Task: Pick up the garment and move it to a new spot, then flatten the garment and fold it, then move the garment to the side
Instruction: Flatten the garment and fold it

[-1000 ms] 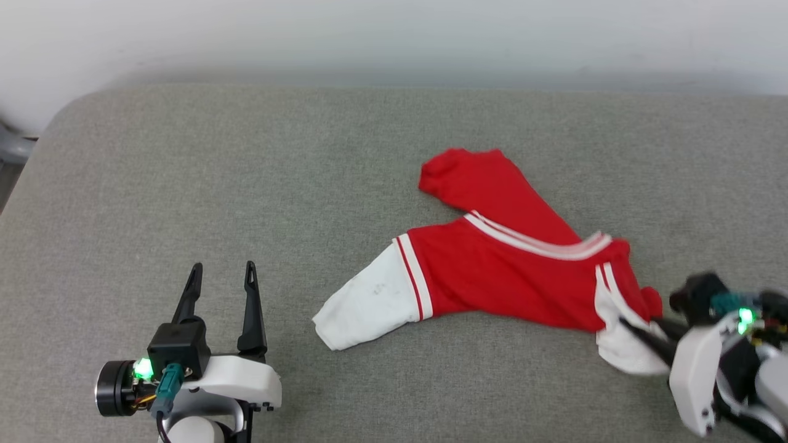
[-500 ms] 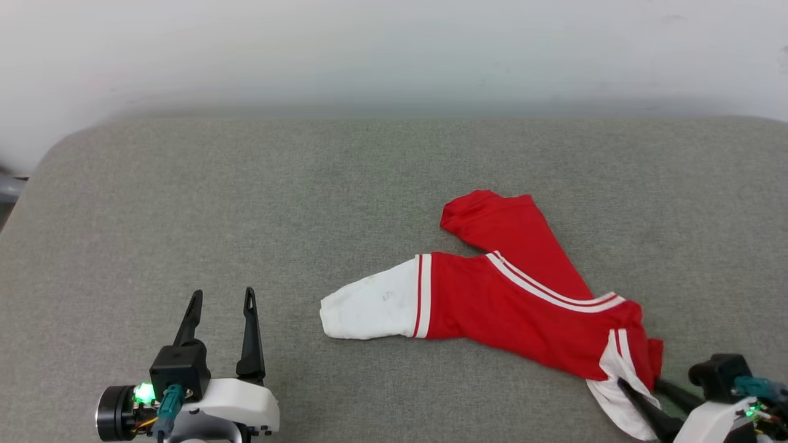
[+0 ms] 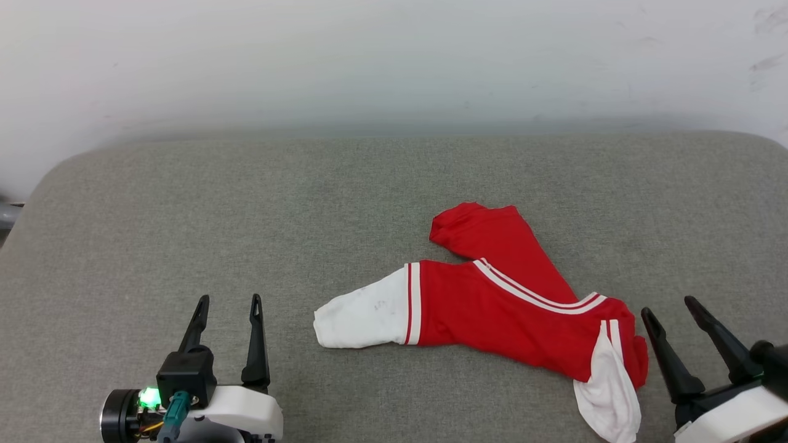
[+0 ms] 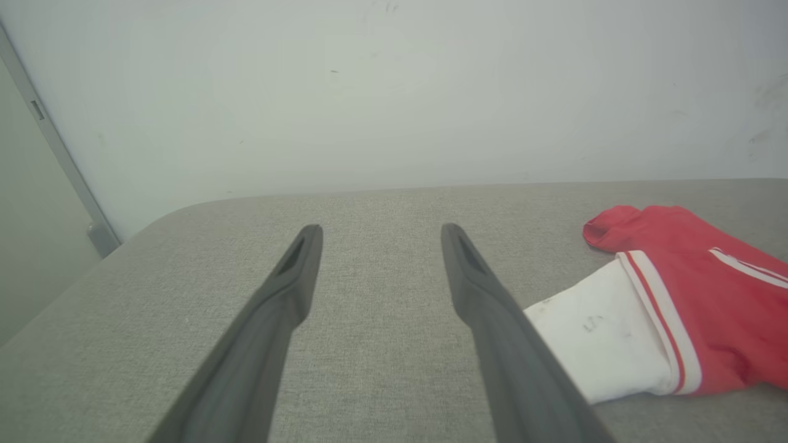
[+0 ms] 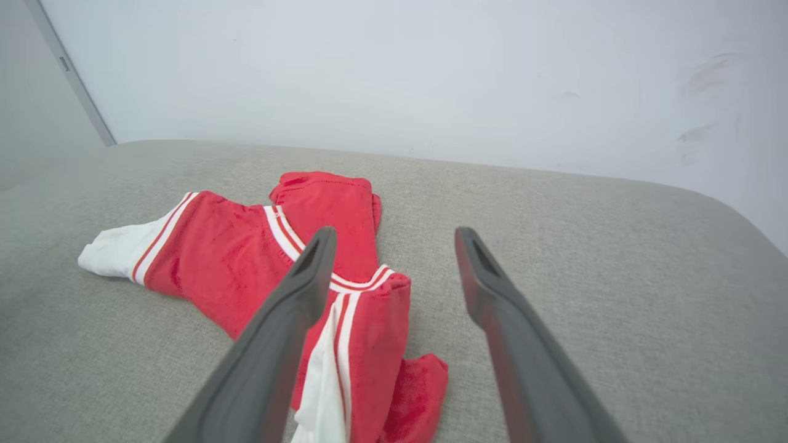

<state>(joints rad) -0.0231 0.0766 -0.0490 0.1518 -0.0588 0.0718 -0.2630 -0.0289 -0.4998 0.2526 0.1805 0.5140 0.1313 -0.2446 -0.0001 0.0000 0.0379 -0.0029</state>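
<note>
Red garment [image 3: 511, 314] rumpled on grey cushion [image 3: 246, 215], left pincer [image 3: 229, 299] spread empty, right pincer [image 3: 667, 306] released, seemingly clear of it.

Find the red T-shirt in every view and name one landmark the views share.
Head view: the T-shirt lies right of centre, low on the grey cushion.
Left wrist view: T-shirt at the right edge.
Right wrist view: T-shirt left of centre, reaching the bottom edge.
Shared landmark: its outstretched white sleeve with red-striped trim.

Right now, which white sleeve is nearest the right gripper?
The white sleeve at the right end of the red T-shirt, beside the right gripper; the other sleeve points toward the left gripper.
</note>
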